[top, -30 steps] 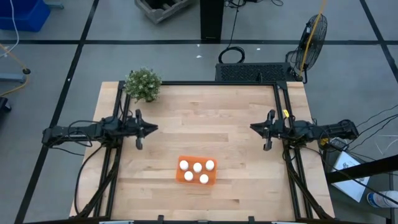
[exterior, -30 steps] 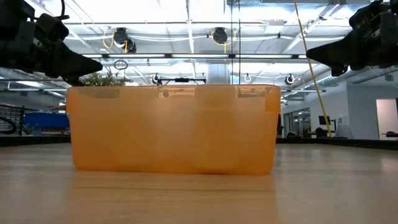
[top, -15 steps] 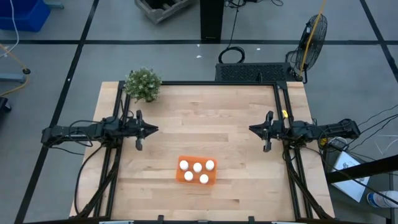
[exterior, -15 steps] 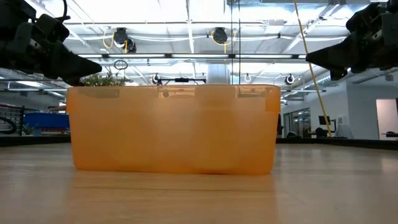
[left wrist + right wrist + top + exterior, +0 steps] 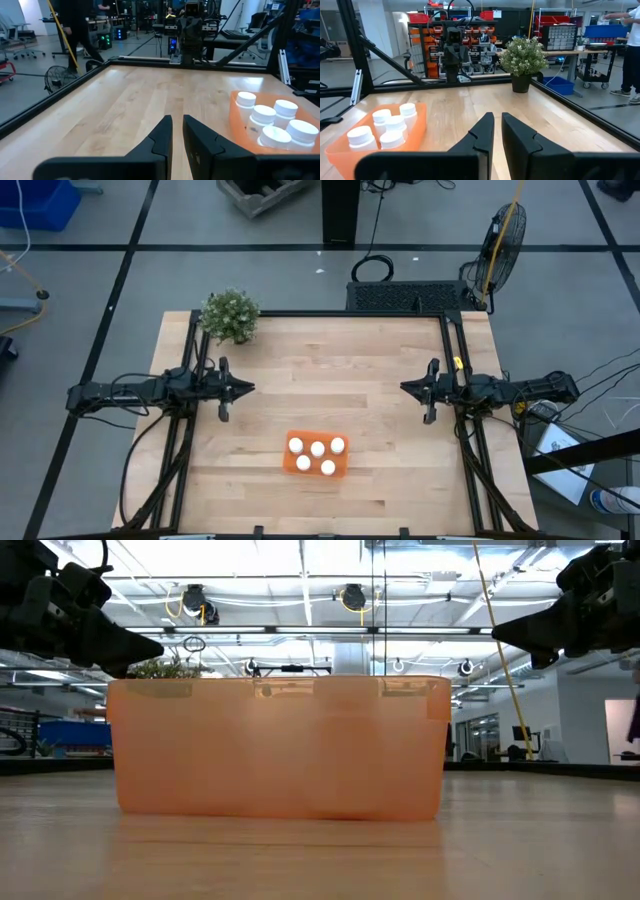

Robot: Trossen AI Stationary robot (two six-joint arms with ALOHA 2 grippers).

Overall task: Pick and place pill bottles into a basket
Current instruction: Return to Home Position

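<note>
All five pill bottles [image 5: 317, 455] sit inside basket [image 5: 290, 470]; none visible on table [image 5: 330, 370] outside it. Left gripper [image 5: 247, 387] is well left of basket, right gripper [image 5: 406, 387] well right. Both are raised, fingers nearly together, holding nothing. Placing looks finished; only parking the arms remains.

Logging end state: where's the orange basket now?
High view: the basket sits mid-table toward the picture's bottom, between the left gripper and right gripper but touching neither, five pill bottles inside.

I am counting five pill bottles [image 5: 317, 448], one orange basket [image 5: 291, 469], one potted plant [image 5: 230, 315], one table [image 5: 330, 370], one floor fan [image 5: 500, 240], and my own two: left gripper [image 5: 245, 387], right gripper [image 5: 407, 387].
</note>
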